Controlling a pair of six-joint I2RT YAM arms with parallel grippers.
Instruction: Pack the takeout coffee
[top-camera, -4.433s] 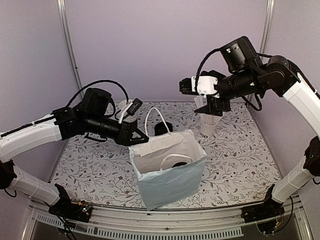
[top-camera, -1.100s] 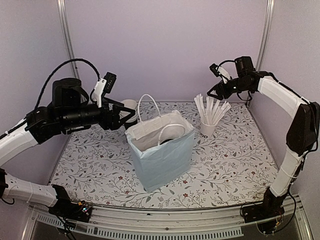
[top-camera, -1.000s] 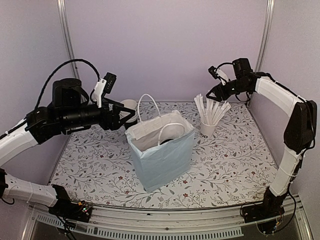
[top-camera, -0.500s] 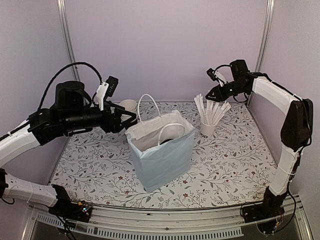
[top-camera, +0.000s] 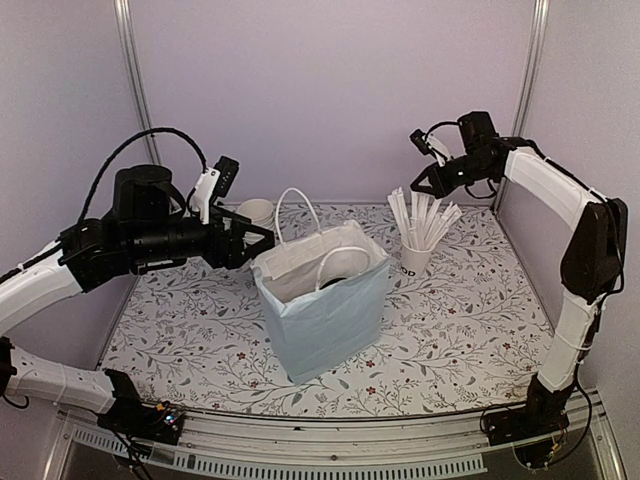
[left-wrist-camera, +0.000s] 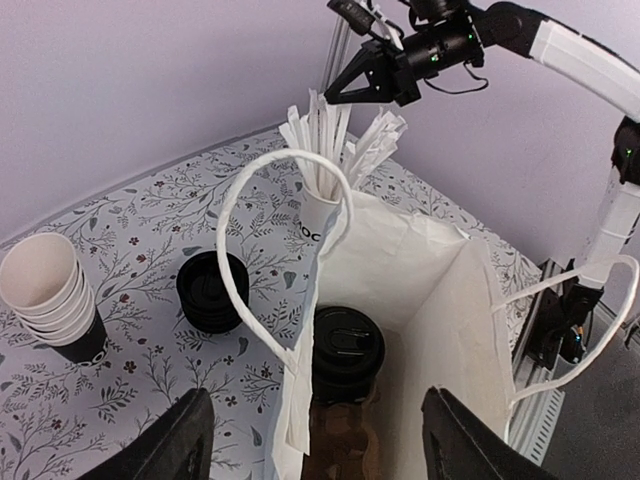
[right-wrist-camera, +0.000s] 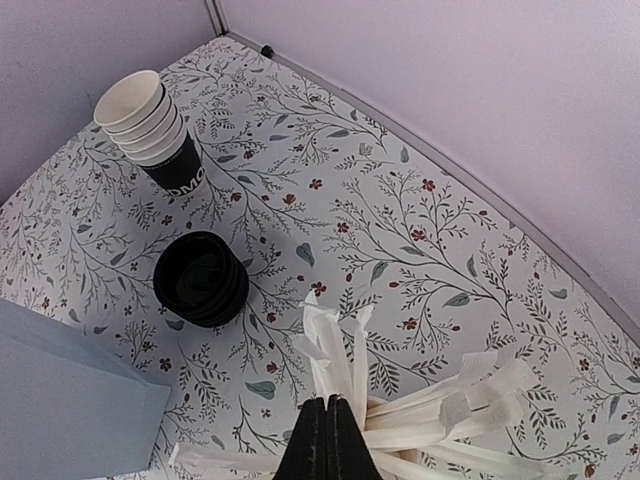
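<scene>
Left wrist view: takeout coffee (left-wrist-camera: 345, 345) sits lidded inside the paper bag (left-wrist-camera: 435, 285).
Packing looks essentially done; the left gripper (left-wrist-camera: 312, 425) hangs wide open above the bag, the right gripper (right-wrist-camera: 326, 440) pinched closed on a straw.

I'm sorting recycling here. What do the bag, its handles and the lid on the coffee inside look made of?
Bag: matte pale blue paper, judging by the creased, sharply folded walls. Handles: probably twisted paper cord, white and stiffly looped; too fine to be sure. Coffee lid: black moulded plastic, slightly glossy with raised detail.
</scene>
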